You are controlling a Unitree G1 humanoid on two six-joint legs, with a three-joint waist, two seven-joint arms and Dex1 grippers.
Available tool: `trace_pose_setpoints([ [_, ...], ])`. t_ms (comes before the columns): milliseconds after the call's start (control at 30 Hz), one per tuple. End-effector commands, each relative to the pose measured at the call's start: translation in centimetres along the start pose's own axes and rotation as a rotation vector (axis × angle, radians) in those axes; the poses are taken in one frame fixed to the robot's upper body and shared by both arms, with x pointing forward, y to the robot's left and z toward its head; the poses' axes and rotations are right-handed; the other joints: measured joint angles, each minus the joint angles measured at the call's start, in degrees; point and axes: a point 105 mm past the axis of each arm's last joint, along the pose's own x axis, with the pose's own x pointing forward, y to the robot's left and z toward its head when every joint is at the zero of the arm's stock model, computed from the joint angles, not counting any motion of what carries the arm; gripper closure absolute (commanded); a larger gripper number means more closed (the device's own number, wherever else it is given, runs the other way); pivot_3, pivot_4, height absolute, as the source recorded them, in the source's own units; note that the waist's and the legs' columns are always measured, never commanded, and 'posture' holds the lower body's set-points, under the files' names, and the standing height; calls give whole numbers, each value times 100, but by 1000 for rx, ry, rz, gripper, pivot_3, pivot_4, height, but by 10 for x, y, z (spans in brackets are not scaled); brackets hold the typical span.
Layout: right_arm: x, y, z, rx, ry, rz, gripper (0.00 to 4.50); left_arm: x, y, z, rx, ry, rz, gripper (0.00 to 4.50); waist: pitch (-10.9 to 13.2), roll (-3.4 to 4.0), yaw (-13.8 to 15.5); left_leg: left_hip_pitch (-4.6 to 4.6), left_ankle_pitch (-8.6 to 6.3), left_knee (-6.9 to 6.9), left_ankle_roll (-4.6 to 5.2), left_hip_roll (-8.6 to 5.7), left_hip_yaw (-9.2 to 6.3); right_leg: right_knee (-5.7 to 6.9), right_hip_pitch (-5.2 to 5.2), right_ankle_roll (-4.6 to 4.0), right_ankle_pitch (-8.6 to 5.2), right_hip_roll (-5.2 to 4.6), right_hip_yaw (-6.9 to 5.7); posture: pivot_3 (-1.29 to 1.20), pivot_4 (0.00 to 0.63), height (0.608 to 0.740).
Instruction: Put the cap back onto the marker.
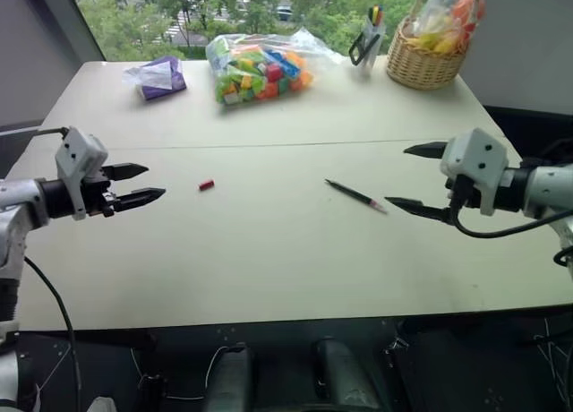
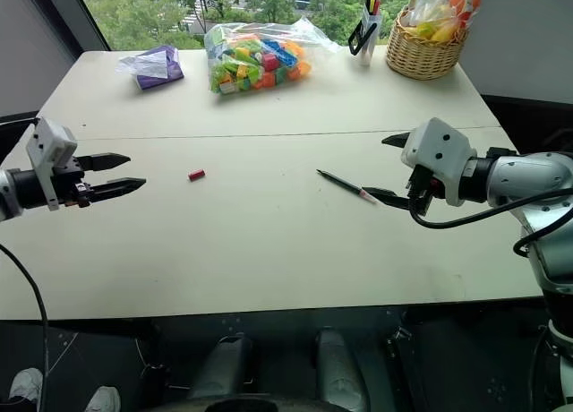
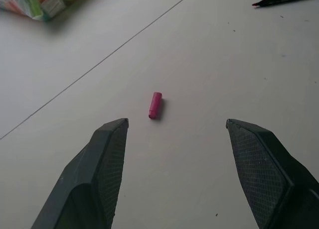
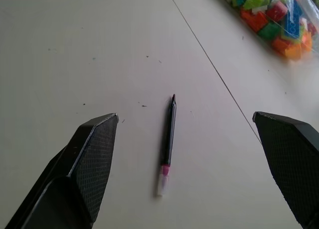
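The pale table (image 1: pixel 295 269) spans the scene, a thin seam line crossing it from side to side. At about 1 o'clock on its far edge stands a woven basket (image 1: pixel 421 64) holding a clear bag of bright items. At 12 o'clock lies a clear bag of coloured toy blocks (image 1: pixel 260 70); at 11 o'clock, a smaller purple packet (image 1: pixel 159 77). Just left of the basket, a cup of pens (image 1: pixel 370 36) stands upright.

The right gripper (image 1: pixel 414 177) hovers at 3 o'clock above the table, its two black fingers spread wide and empty, pointing inward toward the marker. The left gripper (image 1: pixel 141 184) hovers at 9 o'clock, its fingers parted with nothing between them, aimed toward the cap.

The marker (image 1: pixel 355 196) lies flat near the table's centre, slightly toward 3 o'clock, its pinkish tail nearest the right gripper and its black tip slanting away toward 11 o'clock. It is uncapped.

The cap (image 1: pixel 207 185), a small red cylinder, lies on its side toward 9 o'clock of centre, well apart from the marker and near the left gripper, touching neither.
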Motion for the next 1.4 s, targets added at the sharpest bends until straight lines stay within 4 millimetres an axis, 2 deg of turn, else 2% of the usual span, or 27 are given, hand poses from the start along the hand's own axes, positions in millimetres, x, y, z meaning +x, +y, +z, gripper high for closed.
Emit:
trace_pose_setpoints([
  [33, -2, -1, 13, -32, -35, -14, 35, 0, 1, 6, 31, -15, 7, 1235, 0, 0, 1, 0, 0, 0, 0, 0, 0, 0, 0, 0, 0, 0, 0, 0, 150, 740],
  [333, -2, 1, 14, -32, -35, -7, 35, 6, 0, 2, 27, -13, 7, 1235, 0, 0, 2, -1, 0, 2, 0, 0, 0, 1, 0, 3, 2, 0, 0, 0, 150, 740],
  [567, 0, 5, 17, 2, -62, -1, 35, 19, -1, -6, 18, -18, 8, 1235, 0, 0, 8, -2, 0, 6, 0, -1, -1, 4, 0, 4, 3, 0, 0, 0, 150, 740],
  [800, 8, 21, 14, 72, -81, 11, 35, 67, 3, -23, 56, -32, 25, 1235, 0, -3, 31, -9, 1, 19, 0, -7, -5, 7, 2, 9, 7, -1, -3, 0, 150, 740],
  [967, 7, 28, 10, 83, -65, 23, 35, 92, 6, -32, 68, -19, 19, 1235, 0, -4, 23, -11, 1, 21, 0, -9, -6, 7, 1, 18, 12, -1, -3, 0, 150, 740],
  [1400, -2, 26, 8, 78, -44, -21, 35, 123, 12, -49, -15, 18, 84, 1235, 0, -5, 23, -14, 1, 24, 0, -13, -9, 8, 1, 25, 16, -2, -3, 0, 150, 740],
])
